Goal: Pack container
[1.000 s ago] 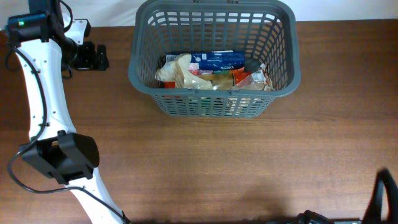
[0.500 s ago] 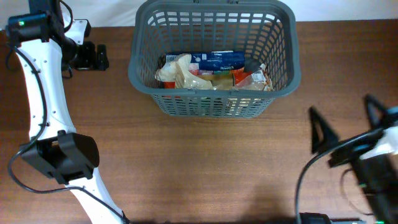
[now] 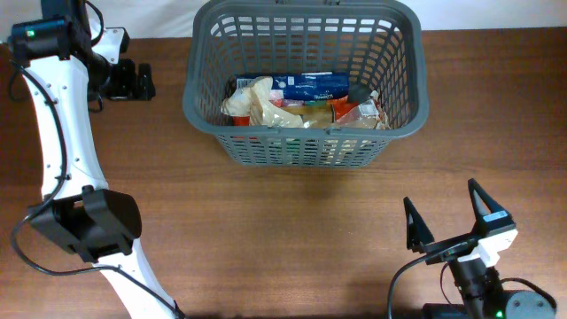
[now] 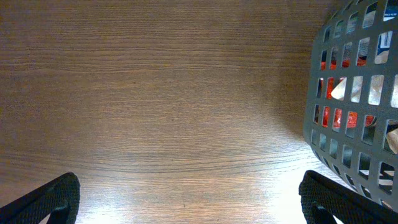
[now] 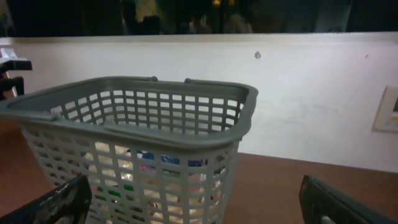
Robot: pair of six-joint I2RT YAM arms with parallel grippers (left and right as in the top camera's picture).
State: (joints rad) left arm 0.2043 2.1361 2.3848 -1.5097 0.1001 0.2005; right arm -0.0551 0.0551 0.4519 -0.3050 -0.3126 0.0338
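Observation:
The container, a large dark grey lattice basket (image 3: 306, 133), stands at the back middle of the table, holding several packets in blue, red and tan. Its side shows in the left wrist view (image 4: 354, 106) and it stands ahead in the right wrist view (image 5: 143, 124). My left gripper (image 3: 133, 81) is open and empty at the back left, just left of the basket. My right gripper (image 3: 450, 223) is open and empty near the front right, well in front of the basket, jaws pointing toward it.
The brown wooden table (image 3: 283, 230) surrounds the basket. A white wall (image 5: 311, 106) runs behind the table. The left arm's white links (image 3: 66, 159) stretch along the left side.
The right arm has swung in from the right edge to the front right of the table, its open jaws now facing the basket. The left arm and basket have not moved.

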